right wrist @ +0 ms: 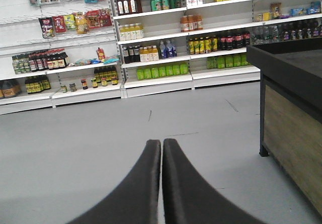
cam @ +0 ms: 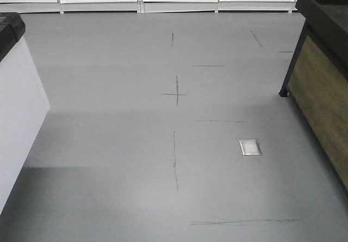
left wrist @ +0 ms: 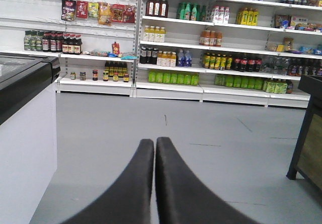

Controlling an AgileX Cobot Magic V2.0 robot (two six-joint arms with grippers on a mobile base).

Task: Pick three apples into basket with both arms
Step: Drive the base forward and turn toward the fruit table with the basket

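Left gripper (left wrist: 154, 142): its two black fingers lie pressed together along their length, tips meeting, nothing between them. Right gripper (right wrist: 161, 142): same condition, fingers together with only a hairline seam, nothing clamped. Both point across the floor towards the shelving (left wrist: 168, 87).

Apples and basket: neither shows in any of the three views, so their place cannot be stated.

Grey floor (cam: 109, 117): it runs from under the grippers up to the foot of the shelving. It is scuffed with thin dark lines, and a drawn cross (cam: 176, 94) sits roughly midway between the robot and the shelving. A small square metal plate (cam: 250, 147) is set flush in the floor, further from the shelving than the cross and to its right.

White cabinet (cam: 16, 100): black top, standing to the left as one faces the shelving and well short of it.

Dark counter (right wrist: 292, 133): wood-panelled side and black frame, standing to the right as one faces the shelving, also short of it.

The shelving itself is white, several tiers high and stocked with bottles and jars. A row of green bottles (left wrist: 173, 77) stands on its lowest tier, and hanging packets occupy the upper left section.
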